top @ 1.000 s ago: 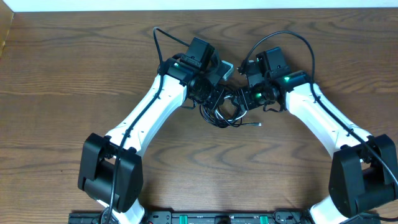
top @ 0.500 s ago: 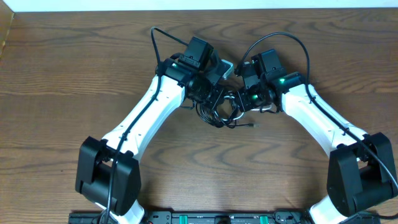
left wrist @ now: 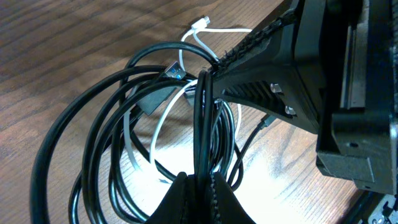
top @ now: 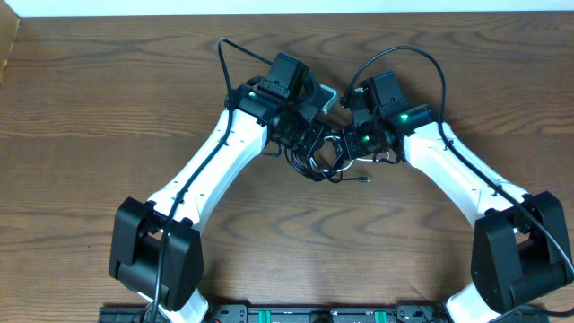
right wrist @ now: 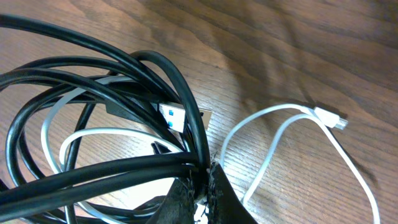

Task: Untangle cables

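The cables lie as one tangle [top: 318, 163] mid-table between both arms. In the left wrist view my left gripper [left wrist: 200, 176] is shut on upright strands of the black cable [left wrist: 200, 124]. The white cable [left wrist: 200, 25] threads through the black loops, its plug beyond them. My right gripper's fingers [left wrist: 249, 46] pinch the same bundle from the far side. In the right wrist view my right gripper [right wrist: 204, 171] is shut on the black cable [right wrist: 134, 170] where the strands cross. A blue-tongued USB plug [right wrist: 173, 116] lies in the coil. The white cable's loop and plug [right wrist: 326, 116] rest on the wood to the right.
The wooden table [top: 108, 108] spreads around the tangle. Each arm's own thick black cord arches above it, one on the left [top: 226, 56] and one on the right [top: 421, 56]. A small black plug end [top: 366, 179] pokes out of the tangle's lower right.
My right gripper has shut on the black cable. The left gripper has kept its hold with little motion.
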You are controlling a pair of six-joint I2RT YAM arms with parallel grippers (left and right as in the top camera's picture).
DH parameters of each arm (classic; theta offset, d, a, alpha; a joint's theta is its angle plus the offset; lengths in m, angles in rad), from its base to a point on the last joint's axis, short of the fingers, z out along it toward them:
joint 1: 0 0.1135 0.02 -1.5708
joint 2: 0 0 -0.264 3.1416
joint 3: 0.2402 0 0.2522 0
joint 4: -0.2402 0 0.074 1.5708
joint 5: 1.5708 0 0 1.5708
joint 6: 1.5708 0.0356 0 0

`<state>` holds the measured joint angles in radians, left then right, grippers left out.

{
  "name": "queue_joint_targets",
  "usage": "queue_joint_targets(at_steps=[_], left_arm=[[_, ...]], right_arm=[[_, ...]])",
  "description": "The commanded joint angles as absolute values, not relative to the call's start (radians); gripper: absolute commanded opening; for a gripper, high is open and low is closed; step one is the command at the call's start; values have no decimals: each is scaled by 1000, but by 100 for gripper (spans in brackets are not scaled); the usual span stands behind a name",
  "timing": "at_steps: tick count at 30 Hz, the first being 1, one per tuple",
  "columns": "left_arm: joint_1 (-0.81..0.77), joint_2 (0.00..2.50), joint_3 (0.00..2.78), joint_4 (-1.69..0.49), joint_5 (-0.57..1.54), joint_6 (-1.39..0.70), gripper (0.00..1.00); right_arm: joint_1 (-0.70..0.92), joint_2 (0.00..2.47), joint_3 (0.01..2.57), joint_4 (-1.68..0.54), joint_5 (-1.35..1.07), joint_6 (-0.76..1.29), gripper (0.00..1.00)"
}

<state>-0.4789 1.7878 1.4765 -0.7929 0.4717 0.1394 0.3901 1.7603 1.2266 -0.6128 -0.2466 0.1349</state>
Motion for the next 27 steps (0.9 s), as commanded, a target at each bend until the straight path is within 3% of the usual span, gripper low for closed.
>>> queue_joint_targets(at_steps=[1, 18, 27], left_arm=[[-451, 1758, 1504, -802, 454, 157, 7], [-170, 1758, 1504, -794, 395, 146, 7], [-143, 1758, 1504, -794, 405, 136, 7]], right_arm=[[336, 1766, 1220, -630, -98, 188, 1], [138, 1766, 1213, -720, -96, 149, 1], [138, 1766, 1213, -714, -96, 141, 1]])
